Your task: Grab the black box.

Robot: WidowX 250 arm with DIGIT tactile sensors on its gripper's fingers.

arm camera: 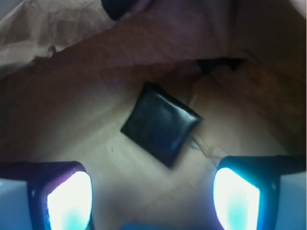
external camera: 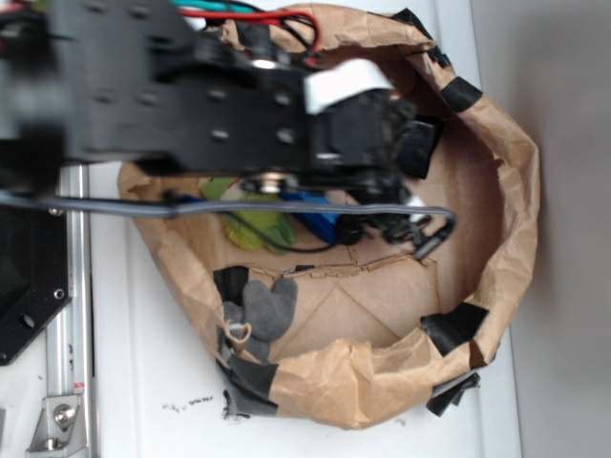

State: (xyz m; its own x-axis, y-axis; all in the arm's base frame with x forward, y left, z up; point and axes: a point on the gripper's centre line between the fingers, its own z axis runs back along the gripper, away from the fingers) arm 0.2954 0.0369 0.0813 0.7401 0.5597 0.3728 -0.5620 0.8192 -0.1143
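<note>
In the wrist view the gripper point(arm camera: 152, 194) sits nearest, its two fingertips point(arm camera: 69, 201) glowing pale at the lower corners with a wide gap between them; the jaws are spread and nothing lies between them; beyond that gap, a little farther in, the black box point(arm camera: 160, 123) lies flat on the brown paper floor, turned cornerwise like a diamond, clear of both fingers; behind it the crumpled wall of the paper bag point(arm camera: 72, 33) rises, with a dark patch at the top edge.

In the exterior view the black arm point(external camera: 181, 95) reaches over the bag's rim point(external camera: 520, 191) from the left and blocks much of the interior; the gripper point(external camera: 401, 143) hangs inside the bag near its far side, and the box cannot be made out for certain beneath it; under the arm a green object point(external camera: 253, 224) and a blue object point(external camera: 315, 212) show in part; a grey glove-like cloth point(external camera: 263, 307) rests against the bag's near wall; black tape strips point(external camera: 453, 326) patch the rim; the bag stands on a white table point(external camera: 143, 382).
</note>
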